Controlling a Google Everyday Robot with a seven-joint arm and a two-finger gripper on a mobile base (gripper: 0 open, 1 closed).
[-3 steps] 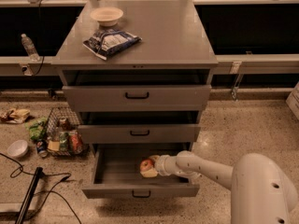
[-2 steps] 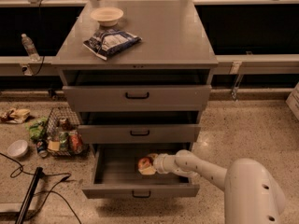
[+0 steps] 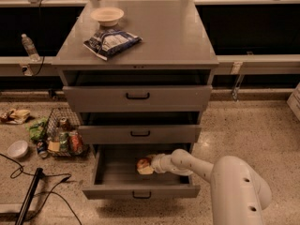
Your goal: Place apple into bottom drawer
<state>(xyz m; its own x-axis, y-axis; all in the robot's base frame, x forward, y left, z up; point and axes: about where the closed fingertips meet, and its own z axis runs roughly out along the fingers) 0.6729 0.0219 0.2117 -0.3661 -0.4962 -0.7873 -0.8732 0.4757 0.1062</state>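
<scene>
The bottom drawer [image 3: 140,191] of the grey cabinet is pulled out, the furthest of the three. My gripper [image 3: 149,165] reaches into it from the right, low inside the box near its middle. The apple [image 3: 143,166], red with yellowish patches, sits at the gripper's tip, just above or on the drawer floor. The white arm [image 3: 197,165] runs back to the right over the drawer's side. The top and middle drawers above are slightly open.
A cream bowl [image 3: 107,16] and a blue snack bag [image 3: 111,42] lie on the cabinet top [image 3: 173,32]. On the floor at left are a wire basket of cans and snacks [image 3: 61,136], a white bowl [image 3: 17,149], cables and a black pole [image 3: 30,196]. A water bottle [image 3: 28,46] stands at the far left.
The gripper with the apple has shifted slightly left and a little deeper into the bottom drawer. The drawers have not moved.
</scene>
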